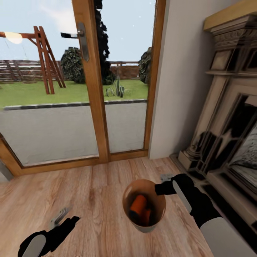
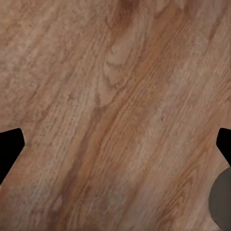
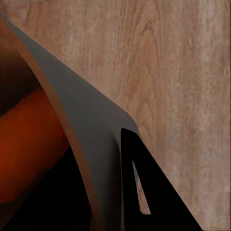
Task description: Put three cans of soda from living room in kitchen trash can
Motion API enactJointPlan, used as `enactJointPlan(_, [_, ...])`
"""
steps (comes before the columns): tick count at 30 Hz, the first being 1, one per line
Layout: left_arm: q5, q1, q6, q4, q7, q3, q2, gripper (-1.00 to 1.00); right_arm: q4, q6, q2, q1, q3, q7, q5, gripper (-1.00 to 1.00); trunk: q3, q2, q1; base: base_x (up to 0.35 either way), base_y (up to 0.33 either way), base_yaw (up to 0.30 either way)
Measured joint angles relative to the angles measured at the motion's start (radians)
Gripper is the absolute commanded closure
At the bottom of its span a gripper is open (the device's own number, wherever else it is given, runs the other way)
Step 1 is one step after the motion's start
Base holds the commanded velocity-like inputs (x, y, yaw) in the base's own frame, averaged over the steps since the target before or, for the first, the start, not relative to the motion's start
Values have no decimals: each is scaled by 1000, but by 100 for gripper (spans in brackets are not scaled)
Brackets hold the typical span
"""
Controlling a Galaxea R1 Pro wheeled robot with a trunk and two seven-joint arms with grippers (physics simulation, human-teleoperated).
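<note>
The trash can (image 1: 144, 228), dark grey outside and glossy brown inside, hangs just above the wooden floor in front of me. My right gripper (image 1: 161, 187) is shut on its rim at the right side. Two orange soda cans (image 1: 138, 205) lie inside it, one partly behind the other (image 1: 147, 216). In the right wrist view the bin's grey wall (image 3: 91, 139) runs between my fingers (image 3: 144, 192), with an orange can (image 3: 29, 144) inside. The blue can is out of view. My left gripper (image 1: 66, 219) is open and empty low over the floor (image 2: 115, 115).
A wood-framed glass door (image 1: 92, 89) to a garden stands straight ahead. A pale wall corner (image 1: 178, 89) and a carved fireplace (image 1: 228, 117) close off the right side. Wooden floor (image 1: 89, 192) spreads to the left and ahead.
</note>
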Motion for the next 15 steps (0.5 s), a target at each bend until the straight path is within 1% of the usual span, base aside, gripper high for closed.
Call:
enactJointPlan(1, [-1, 0, 0, 0, 1, 0, 0, -100, 0, -1, 0, 0, 0, -2, 28, 100, -1, 0, 0, 0, 0, 283])
enactJointPlan(2, [-1, 0, -1, 0, 2, 0, 1, -100, 0, -2, 0, 0, 0, -4, 44, 100, -1, 0, 0, 0, 0, 282])
enactJointPlan(3, [-2, 1, -1, 0, 4, 1, 1, -100, 0, -2, 0, 0, 1, -4, 44, 100, -2, 0, 0, 0, 0, 282])
enactJointPlan(4, [-2, 1, -1, 0, 5, 1, 1, -100, 0, -2, 0, 0, 1, -3, 34, 100, -2, 0, 0, 0, 0, 282])
enactJointPlan(7, [-3, 1, -2, 1, 6, 1, 0, -100, -1, 1, 0, 0, 2, 1, -12, 100, -4, 0, 0, 0, 0, 282])
enactJointPlan(8, [-3, 1, -2, 1, 7, 1, 0, -100, -2, 1, 0, 0, 2, 1, -13, 100, -5, 0, 0, 0, 0, 282])
enactJointPlan(12, [-5, 1, -4, 5, 9, -1, -1, -100, -1, -1, -1, 0, 1, -2, 24, 100, -7, 0, 0, 0, 0, 282])
enactJointPlan(13, [-5, 1, -5, 6, 9, -1, -1, -100, -1, -1, -1, 0, 1, -2, 24, 100, -7, 0, 0, 0, 0, 282])
enactJointPlan(15, [-5, 1, -7, 8, 9, -2, -1, -100, -2, -1, -1, 0, 1, -1, 11, 100, -9, 0, 0, 0, 0, 282])
